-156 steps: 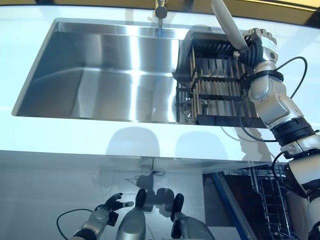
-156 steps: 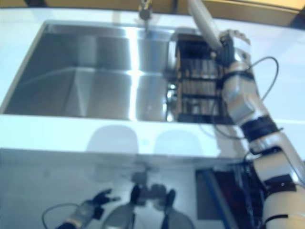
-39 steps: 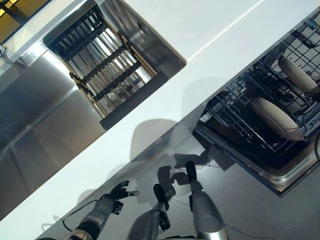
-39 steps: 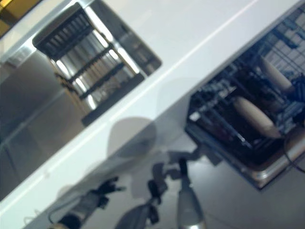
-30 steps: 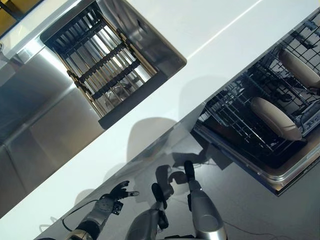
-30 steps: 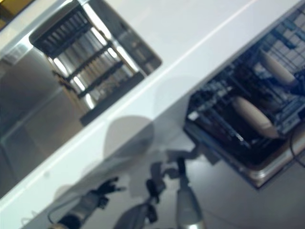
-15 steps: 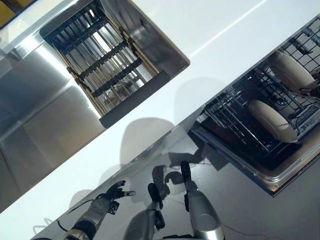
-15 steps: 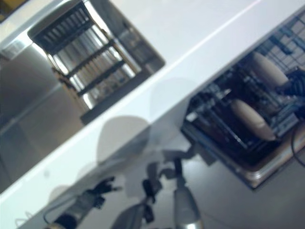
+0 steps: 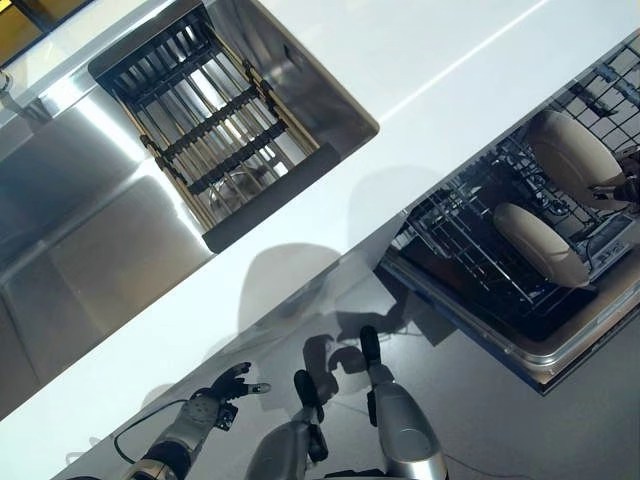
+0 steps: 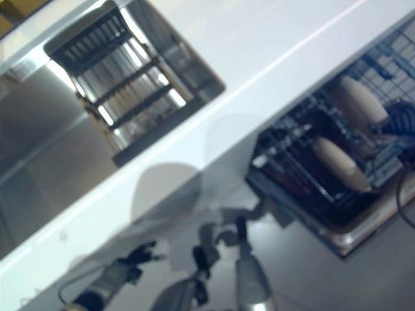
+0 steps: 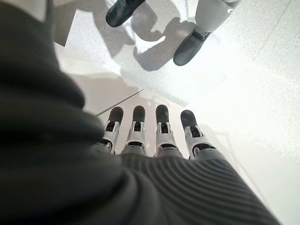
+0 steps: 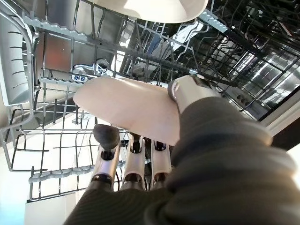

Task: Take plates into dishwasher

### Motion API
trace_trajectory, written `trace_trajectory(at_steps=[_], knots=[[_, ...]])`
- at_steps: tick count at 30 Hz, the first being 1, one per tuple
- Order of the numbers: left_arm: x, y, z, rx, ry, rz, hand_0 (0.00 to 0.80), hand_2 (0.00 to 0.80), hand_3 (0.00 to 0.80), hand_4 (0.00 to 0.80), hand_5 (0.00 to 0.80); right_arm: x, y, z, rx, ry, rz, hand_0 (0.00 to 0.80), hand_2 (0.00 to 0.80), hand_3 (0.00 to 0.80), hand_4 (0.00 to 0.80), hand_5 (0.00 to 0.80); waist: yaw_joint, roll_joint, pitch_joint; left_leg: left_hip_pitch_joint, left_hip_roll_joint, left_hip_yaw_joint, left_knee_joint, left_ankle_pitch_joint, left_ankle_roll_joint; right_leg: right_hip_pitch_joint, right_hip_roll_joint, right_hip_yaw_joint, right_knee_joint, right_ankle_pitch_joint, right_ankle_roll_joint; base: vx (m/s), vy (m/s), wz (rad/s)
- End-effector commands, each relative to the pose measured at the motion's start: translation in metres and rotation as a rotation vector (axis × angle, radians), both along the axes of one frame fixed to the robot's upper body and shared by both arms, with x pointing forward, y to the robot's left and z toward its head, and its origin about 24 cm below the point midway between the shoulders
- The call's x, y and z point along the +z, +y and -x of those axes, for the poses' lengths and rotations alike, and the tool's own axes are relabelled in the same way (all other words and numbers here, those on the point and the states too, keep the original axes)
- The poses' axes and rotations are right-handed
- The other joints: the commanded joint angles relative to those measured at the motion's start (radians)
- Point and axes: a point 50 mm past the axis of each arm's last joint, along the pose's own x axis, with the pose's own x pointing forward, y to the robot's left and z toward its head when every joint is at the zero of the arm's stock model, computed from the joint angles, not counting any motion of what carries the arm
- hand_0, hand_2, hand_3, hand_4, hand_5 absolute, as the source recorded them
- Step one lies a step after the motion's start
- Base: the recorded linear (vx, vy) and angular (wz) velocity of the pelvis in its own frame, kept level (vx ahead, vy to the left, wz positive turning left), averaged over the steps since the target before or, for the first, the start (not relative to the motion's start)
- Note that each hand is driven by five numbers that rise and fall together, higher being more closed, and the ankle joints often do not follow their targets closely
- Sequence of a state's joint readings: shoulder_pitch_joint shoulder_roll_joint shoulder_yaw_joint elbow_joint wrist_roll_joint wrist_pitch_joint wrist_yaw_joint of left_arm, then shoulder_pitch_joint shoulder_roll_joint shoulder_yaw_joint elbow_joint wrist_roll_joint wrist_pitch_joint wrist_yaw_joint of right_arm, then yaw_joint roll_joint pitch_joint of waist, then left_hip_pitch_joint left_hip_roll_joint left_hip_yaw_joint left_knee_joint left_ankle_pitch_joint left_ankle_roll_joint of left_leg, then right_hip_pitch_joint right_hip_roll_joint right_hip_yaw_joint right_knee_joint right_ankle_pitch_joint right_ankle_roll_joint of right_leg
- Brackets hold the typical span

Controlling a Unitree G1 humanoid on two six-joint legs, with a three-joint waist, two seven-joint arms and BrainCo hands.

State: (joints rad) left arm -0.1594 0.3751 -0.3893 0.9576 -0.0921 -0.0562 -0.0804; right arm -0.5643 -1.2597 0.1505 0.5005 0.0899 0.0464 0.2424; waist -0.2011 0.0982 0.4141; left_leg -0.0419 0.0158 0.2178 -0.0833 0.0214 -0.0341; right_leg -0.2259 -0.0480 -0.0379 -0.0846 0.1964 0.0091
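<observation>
A beige plate is in my right hand, thumb on its upper face and fingers under it, low over the wires of the dishwasher's lower rack. In the left eye view this plate stands in the rack at the far right, with my right hand at its edge. A second beige plate stands upright in the rack in front of it and also shows in the right wrist view. My left hand hangs open and empty below the counter's front edge.
The white counter runs diagonally between the steel sink and the open dishwasher. A dark dish rack sits in the sink's right end with no plates showing in it. Grey floor lies below the pulled-out rack.
About five seconds ago my right hand held the plate at the sink's dish rack. Now it is at the dishwasher rack. Over the last second the plate has come further into the rack.
</observation>
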Motion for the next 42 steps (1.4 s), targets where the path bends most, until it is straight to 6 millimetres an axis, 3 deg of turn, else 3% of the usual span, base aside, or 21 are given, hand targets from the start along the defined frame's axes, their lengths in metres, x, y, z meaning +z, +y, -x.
trace_trajectory(at_steps=[1,8,29,42], knots=[[-0.005,0.021,0.017,-0.004,0.056,-0.063,0.0,0.0,0.0,0.0,0.0,-0.009,0.006,-0.006,0.007,-0.06,-0.077,0.8,0.8,0.8,0.8,0.8,0.031,-0.082,-0.076,-0.026,-0.012,-0.018,0.045,-0.025,0.006,-0.004,0.024,0.004,0.082,-0.102,0.039,0.0,0.0,0.0],[-0.005,0.015,0.014,-0.017,0.044,-0.053,0.0,0.0,0.0,0.0,0.0,-0.021,0.003,-0.011,-0.041,-0.035,-0.059,0.8,0.8,0.8,0.8,0.8,0.04,-0.064,-0.065,-0.03,-0.016,-0.023,0.048,-0.024,0.005,-0.004,0.018,0.001,0.083,-0.103,0.036,0.0,0.0,0.0],[0.001,0.005,0.003,-0.033,0.002,-0.017,0.0,0.0,0.0,0.0,0.0,-0.021,-0.005,-0.018,-0.166,0.0,0.15,0.8,0.8,0.8,0.8,0.8,0.055,-0.013,-0.023,-0.056,-0.023,-0.04,0.046,-0.009,-0.003,-0.039,0.007,-0.012,0.096,-0.105,0.031,0.0,0.0,0.0],[0.006,0.003,-0.005,-0.051,-0.026,-0.012,0.0,0.0,0.0,0.0,0.0,-0.029,-0.019,-0.015,-0.292,0.005,0.161,0.8,0.8,0.8,0.8,0.8,0.067,0.012,0.001,-0.077,-0.016,-0.039,0.026,0.015,-0.012,-0.064,0.003,-0.032,0.098,-0.103,0.03,-0.003,-0.011,0.01]])
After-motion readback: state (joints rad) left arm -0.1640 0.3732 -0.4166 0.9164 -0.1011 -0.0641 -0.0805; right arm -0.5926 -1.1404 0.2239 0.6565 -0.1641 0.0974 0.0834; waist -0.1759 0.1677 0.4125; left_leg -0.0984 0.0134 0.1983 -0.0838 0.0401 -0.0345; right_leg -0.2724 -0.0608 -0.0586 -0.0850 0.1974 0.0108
